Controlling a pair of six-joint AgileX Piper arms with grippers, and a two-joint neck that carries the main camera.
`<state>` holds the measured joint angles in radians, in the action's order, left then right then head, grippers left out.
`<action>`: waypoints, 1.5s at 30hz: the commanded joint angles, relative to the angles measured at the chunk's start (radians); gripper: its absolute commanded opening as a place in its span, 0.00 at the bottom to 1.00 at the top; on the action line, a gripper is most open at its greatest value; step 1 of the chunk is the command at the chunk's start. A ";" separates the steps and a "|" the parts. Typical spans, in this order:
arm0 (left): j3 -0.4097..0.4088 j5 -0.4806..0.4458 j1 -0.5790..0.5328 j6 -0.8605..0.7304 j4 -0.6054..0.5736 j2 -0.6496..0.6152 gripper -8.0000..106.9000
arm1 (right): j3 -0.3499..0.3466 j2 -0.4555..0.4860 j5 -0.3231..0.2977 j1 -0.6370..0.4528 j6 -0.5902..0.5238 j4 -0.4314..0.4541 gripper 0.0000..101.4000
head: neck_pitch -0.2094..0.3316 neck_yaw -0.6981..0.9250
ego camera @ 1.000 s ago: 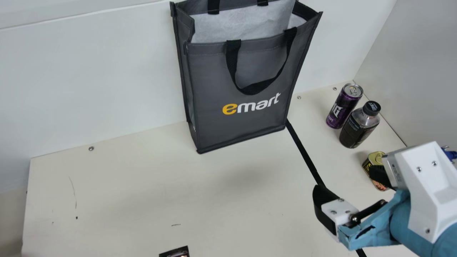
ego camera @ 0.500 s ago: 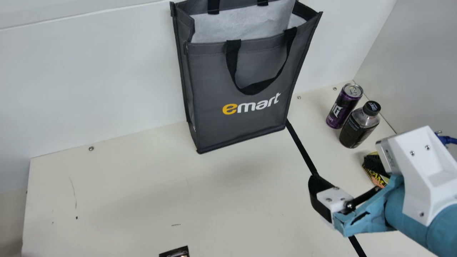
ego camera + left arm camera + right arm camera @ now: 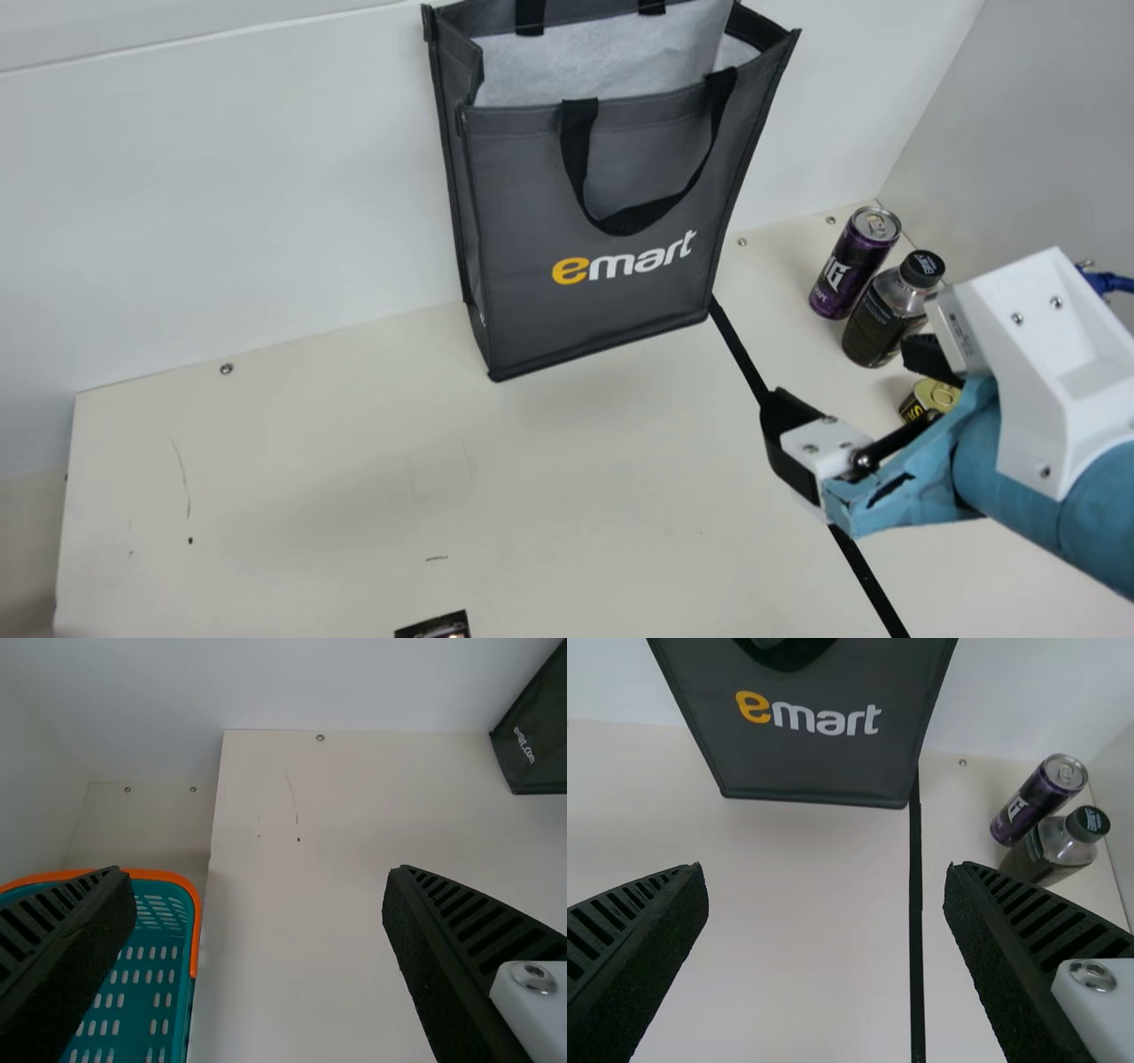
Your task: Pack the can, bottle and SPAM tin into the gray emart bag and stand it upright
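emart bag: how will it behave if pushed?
The gray bag stands tall and shallow, so it could tip from a high push. It looks like cloth with crisp edges, probably semi-stiff but apt to dent. The front handle hangs slack, likely floppy.

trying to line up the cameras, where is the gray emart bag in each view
main view: gray emart bag, upper middle
left wrist view: top right corner, partly cut off
right wrist view: top, just left of centre
shared landmark: cream table, back edge against the wall
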<state>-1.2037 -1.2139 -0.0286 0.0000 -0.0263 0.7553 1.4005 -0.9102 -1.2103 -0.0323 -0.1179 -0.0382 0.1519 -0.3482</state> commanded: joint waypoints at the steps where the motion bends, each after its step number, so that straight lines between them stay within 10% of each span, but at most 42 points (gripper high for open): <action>1: 0.000 0.000 0.000 0.000 0.000 0.000 0.85 | 0.020 -0.013 0.002 -0.003 -0.014 -0.003 0.94 | 0.023 -0.001; 45: 0.000 0.000 0.000 0.000 0.000 0.000 0.85 | 0.515 -0.416 -0.010 -0.060 -0.365 -0.084 0.94 | 0.023 -0.001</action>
<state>-1.2037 -1.2139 -0.0286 0.0000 -0.0263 0.7553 1.9018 -1.3168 -1.2195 -0.0933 -0.4766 -0.1191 0.1519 -0.3482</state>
